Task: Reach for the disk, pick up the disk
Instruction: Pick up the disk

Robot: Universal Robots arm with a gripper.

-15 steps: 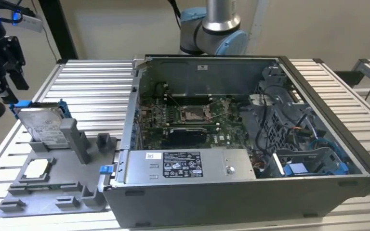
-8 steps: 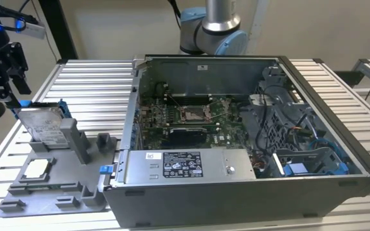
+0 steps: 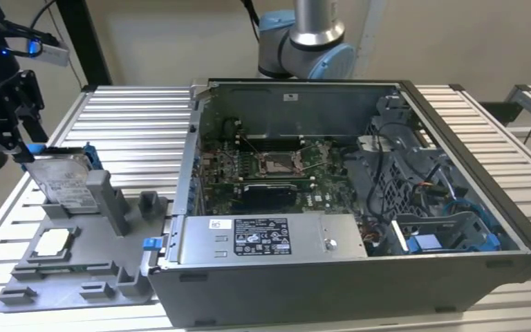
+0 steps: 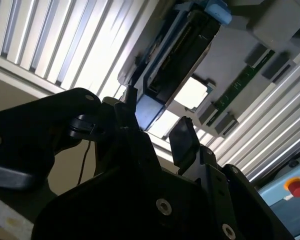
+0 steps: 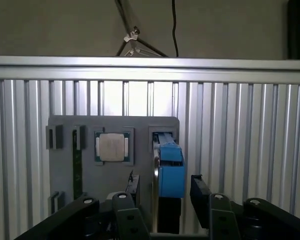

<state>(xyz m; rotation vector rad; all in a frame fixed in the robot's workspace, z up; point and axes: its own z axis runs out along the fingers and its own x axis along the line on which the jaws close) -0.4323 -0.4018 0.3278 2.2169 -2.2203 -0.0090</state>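
Open claw (image 5: 165, 181) straddles the disk (image 5: 171, 162), gripping nothing; we see a gap at each side. It stands on edge in the grey holder (image 5: 65, 170) on the counter (image 5: 250, 150).

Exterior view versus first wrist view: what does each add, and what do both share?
Exterior view: the open grey metal computer case with its green motherboard. First wrist view: black tripod legs beyond the table. Both: the flat silver blue-railed disk standing in the grey holder, the small square silver chip beside it, the black tool poised at the disk.
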